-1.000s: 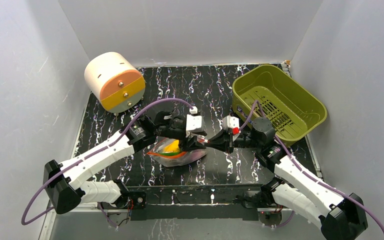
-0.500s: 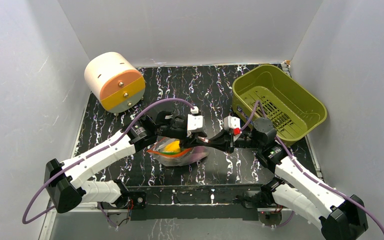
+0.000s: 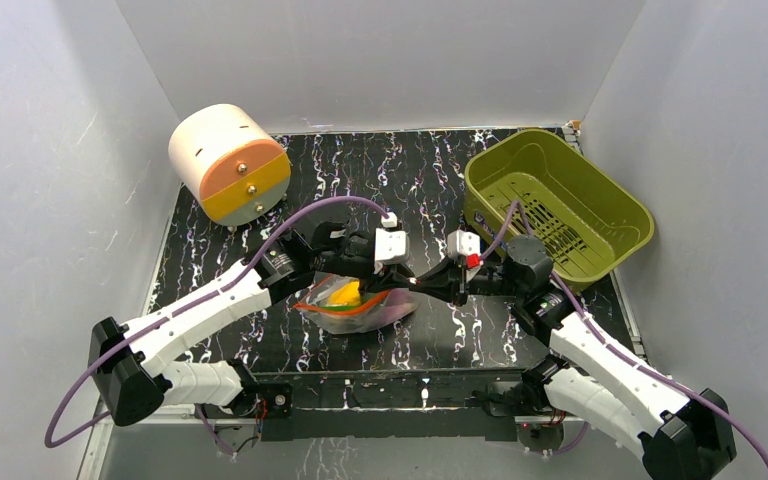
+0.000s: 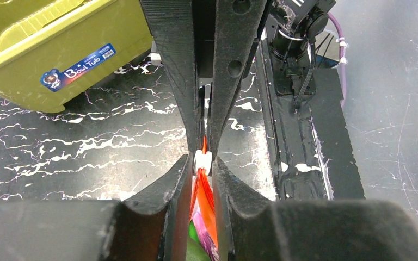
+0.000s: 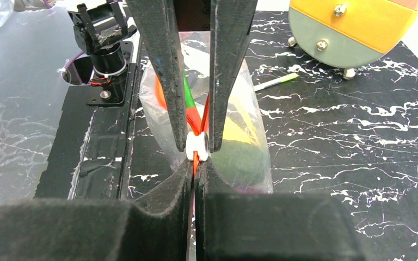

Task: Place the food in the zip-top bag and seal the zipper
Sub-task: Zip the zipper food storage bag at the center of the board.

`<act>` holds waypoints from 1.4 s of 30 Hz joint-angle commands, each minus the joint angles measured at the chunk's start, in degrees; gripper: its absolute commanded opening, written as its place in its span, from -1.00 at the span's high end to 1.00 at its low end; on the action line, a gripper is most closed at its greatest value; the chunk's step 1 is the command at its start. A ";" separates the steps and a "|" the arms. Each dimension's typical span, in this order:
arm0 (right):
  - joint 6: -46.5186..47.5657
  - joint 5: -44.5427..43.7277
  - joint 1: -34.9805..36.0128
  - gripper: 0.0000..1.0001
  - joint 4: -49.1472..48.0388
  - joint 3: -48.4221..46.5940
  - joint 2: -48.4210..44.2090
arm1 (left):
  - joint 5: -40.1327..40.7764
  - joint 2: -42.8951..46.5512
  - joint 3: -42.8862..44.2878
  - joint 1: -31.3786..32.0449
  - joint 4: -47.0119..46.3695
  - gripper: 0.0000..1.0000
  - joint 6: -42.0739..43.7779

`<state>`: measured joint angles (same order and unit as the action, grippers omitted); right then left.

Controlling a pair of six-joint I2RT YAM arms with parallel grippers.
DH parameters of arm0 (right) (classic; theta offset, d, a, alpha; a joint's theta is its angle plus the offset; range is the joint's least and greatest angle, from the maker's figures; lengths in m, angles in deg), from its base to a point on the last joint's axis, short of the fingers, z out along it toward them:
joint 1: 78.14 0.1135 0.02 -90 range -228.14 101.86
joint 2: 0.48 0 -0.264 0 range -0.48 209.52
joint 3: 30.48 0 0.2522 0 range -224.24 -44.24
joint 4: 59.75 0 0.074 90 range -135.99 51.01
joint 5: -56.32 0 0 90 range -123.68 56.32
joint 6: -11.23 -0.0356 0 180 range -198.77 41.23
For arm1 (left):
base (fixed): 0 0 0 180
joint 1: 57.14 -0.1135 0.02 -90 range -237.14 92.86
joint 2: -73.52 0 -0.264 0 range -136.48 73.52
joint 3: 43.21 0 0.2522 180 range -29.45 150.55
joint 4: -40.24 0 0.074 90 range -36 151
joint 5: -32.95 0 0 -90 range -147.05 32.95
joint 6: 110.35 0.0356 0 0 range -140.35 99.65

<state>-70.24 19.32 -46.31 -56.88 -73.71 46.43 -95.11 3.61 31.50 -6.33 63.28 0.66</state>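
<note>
Black marbled table [image 3: 420, 180] carries the zip-top bag [image 3: 350, 312] at its centre, the food [image 3: 343, 293] inside it. At the bag's 3 o'clock end your right gripper [image 5: 196, 163] is clamped on the zipper [image 4: 198, 187], and the left gripper [image 4: 201, 159] seems pinched on the white slider [image 5: 197, 148]. If this pinch is weak, the slider can slip out and leave the mouth open.

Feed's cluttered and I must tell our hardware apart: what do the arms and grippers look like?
The left arm and right arm have white shells with black joints; a purple cable runs along each. The left gripper and right gripper each have two black fingers and a white wrist block, the right's with a red spot.
</note>
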 commanded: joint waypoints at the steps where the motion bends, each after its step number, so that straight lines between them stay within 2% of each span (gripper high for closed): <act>1: -1.67 -2.01 0.35 1.00 -4.64 -2.22 0.02 | -0.55 -0.23 0.55 0.54 -0.52 0.64 1.28; 3: -2.29 -2.03 0.40 1.00 -5.61 -1.66 -0.06 | 0.07 -0.29 0.68 0.85 -0.28 0.69 1.75; 7: -3.15 -3.55 0.39 1.00 -5.95 -1.03 -0.61 | 1.87 0.37 0.50 1.57 0.04 1.00 2.90; 16: -2.07 -9.70 0.33 1.00 -3.43 2.34 -6.69 | 6.39 6.32 0.07 1.62 3.78 1.00 2.71; 28: 0.46 -9.09 0.42 1.00 1.98 2.21 -9.94 | 8.19 10.04 -2.99 1.74 5.40 1.00 0.28; 31: 1.60 -4.75 0.40 1.00 3.83 1.25 -10.36 | 8.16 11.12 -3.09 1.69 5.56 1.00 -0.58; 34: 1.98 -1.15 0.34 0.55 4.91 0.44 -10.23 | 7.39 11.73 -3.65 1.66 4.02 1.00 -1.60; 35: 2.26 -0.57 0.41 0.46 4.87 0.39 -10.30 | 7.06 11.81 -3.91 1.66 3.45 1.00 -1.97; 39: 1.22 -1.08 0.51 0.34 0.23 0.65 -9.56 | 6.06 11.62 -4.40 1.64 1.15 1.00 -3.06; 42: 0.93 0.16 0.62 0.14 -1.39 -1.82 -5.04 | 5.73 11.22 -4.48 1.66 0.50 1.00 -3.13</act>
<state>-69.15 17.44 -45.70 -52.84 -71.24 37.65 -87.55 14.28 27.26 -4.47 66.58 -1.52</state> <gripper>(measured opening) 0.386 0.058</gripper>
